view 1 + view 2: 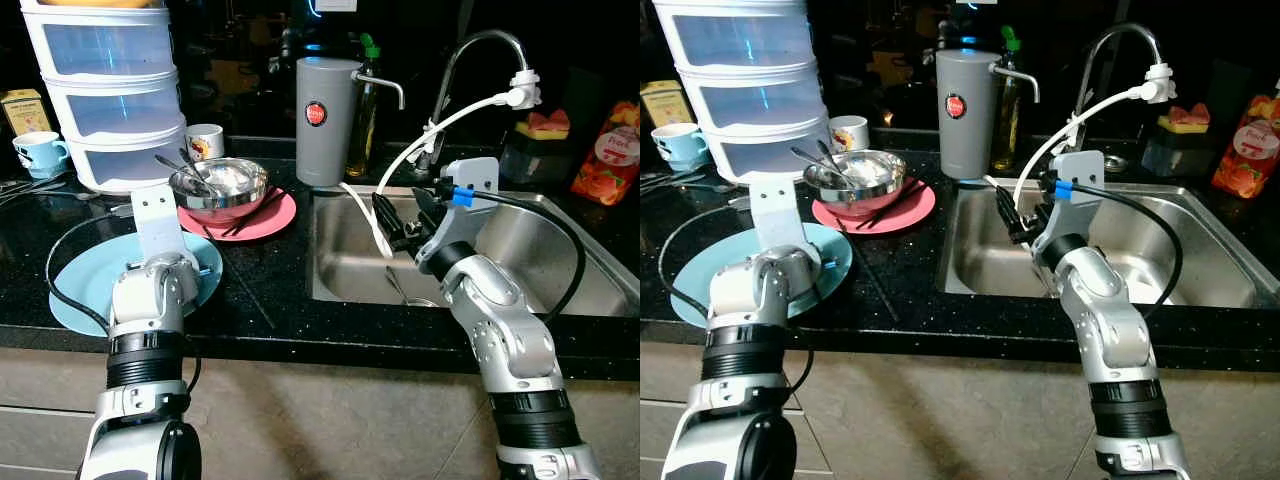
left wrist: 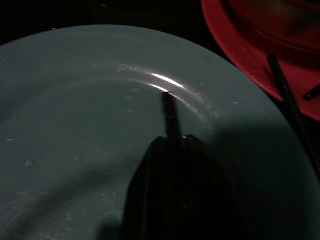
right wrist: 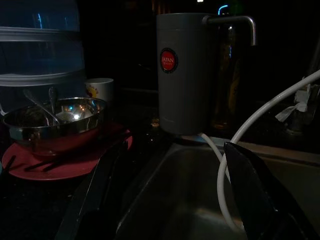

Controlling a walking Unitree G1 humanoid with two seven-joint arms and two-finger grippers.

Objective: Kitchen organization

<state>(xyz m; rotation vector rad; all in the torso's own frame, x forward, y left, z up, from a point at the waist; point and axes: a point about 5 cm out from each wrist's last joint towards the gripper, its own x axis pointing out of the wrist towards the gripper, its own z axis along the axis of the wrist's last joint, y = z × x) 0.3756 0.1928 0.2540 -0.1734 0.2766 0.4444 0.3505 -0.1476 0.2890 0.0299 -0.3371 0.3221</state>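
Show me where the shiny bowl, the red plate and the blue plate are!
shiny bowl (image 1: pixel 222 187), left eye view, on its front wall.
red plate (image 1: pixel 272 215), left eye view, on its bare right rim.
blue plate (image 1: pixel 75 285), left eye view, on its bare left part.

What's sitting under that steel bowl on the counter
A red plate is under the steel bowl, with dark chopsticks lying across the plate beside the bowl. The bowl hides the plate's middle, so anything there cannot be seen.

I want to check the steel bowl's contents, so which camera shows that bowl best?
The left eye view: it looks down into the steel bowl on the red plate. The right eye view matches; the right wrist view is dim and side-on.
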